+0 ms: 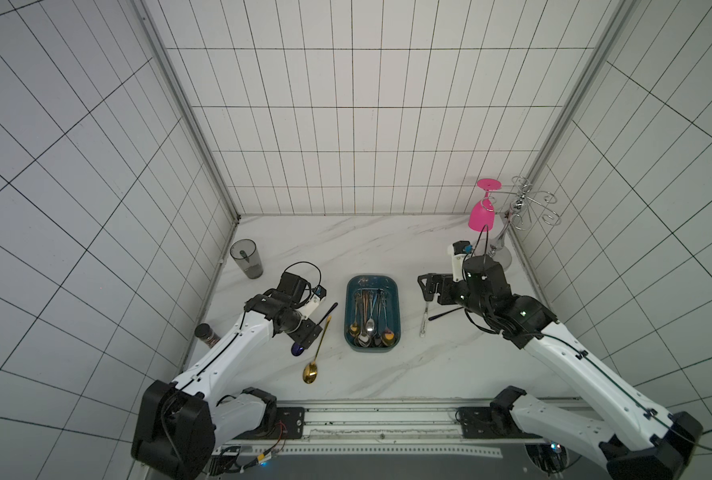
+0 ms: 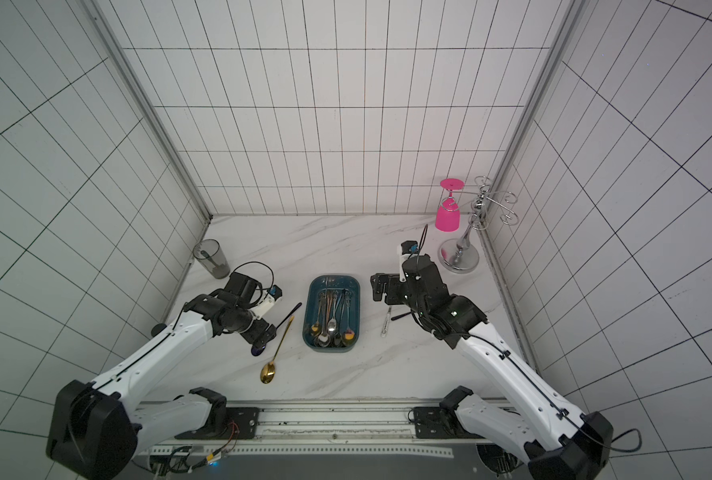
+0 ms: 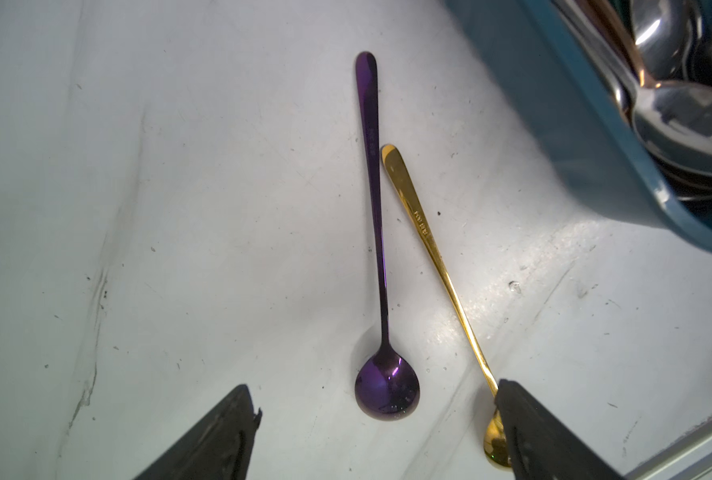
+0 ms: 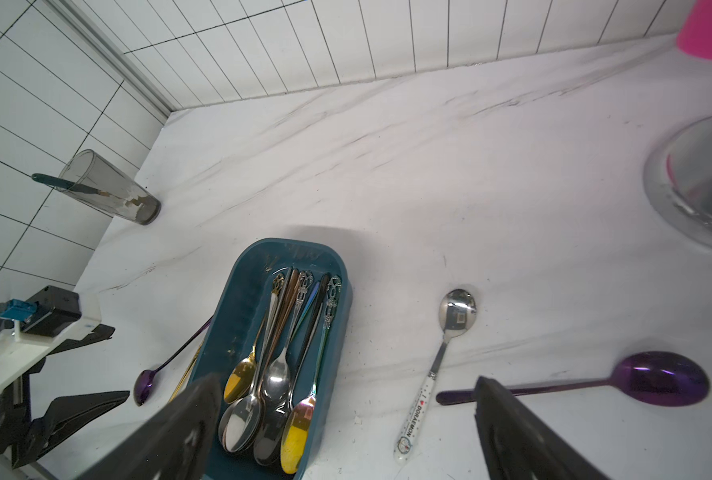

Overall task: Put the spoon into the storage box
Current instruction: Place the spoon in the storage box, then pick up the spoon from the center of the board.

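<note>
Four spoons lie loose on the table, two on each side of the storage box (image 1: pixel 347 316).

1. Left of the box: the small purple spoon (image 3: pixel 373 199) and the gold spoon (image 3: pixel 433 249). Each has its long axis roughly along the box's long side, slanted, with the bowl at the box's near end and the handle tip leaning toward the box. The handles lie close together. Neither spoon touches the box.
2. Right of the box: the white-handled spoon (image 4: pixel 425 390), near parallel to the box with its bowl toward the far end, and the large purple spoon (image 4: pixel 657 378), lying crosswise with its handle toward the box.

The left arm reaches forward with its wrist bent down. The left gripper (image 3: pixel 375 388) is spread wide and holds nothing; its jaws straddle the small purple spoon's bowl, and one finger hides part of the gold bowl.

The right arm reaches forward. The right gripper (image 4: pixel 346 379) points down toward the box's right edge, jaws fully apart and empty.

The box holds a bundle of spoons laid lengthwise, bowls at the near end. The grey cup (image 1: pixel 246 257), well left of the box's far end, holds one utensil
</note>
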Controlling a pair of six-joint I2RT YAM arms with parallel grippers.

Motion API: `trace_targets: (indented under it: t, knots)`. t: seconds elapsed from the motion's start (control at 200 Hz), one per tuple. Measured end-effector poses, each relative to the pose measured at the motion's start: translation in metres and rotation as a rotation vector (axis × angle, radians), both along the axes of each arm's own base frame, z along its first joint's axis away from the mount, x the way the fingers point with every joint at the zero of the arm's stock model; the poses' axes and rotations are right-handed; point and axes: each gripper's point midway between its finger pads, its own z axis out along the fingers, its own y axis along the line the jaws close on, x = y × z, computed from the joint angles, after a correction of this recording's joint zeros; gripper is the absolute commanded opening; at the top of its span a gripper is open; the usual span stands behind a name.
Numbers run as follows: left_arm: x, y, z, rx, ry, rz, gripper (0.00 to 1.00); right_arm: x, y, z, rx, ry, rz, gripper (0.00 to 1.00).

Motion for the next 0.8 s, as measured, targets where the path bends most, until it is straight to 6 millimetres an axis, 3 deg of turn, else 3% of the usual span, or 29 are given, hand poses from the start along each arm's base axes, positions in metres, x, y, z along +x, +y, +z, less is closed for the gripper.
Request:
trace_targets:
  t: [0.34, 0.405, 0.475, 0.8]
  knots:
    - [0.014, 0.002, -0.027, 0.043, 0.021, 0.036, 0.8, 0.008, -0.04, -0.01, -0.129, -0.028, -0.138, 0.99]
    - [0.015, 0.002, -0.032, 0.047, 0.035, 0.045, 0.68, 0.008, -0.047, -0.012, -0.152, -0.039, -0.165, 0.99]
    - [0.014, 0.001, -0.038, 0.054, 0.053, 0.046, 0.62, 0.007, -0.054, -0.013, -0.179, -0.058, -0.182, 0.99]
    - [0.009, -0.002, -0.058, 0.087, 0.123, 0.041, 0.54, -0.002, -0.08, -0.005, -0.274, -0.152, -0.207, 0.99]
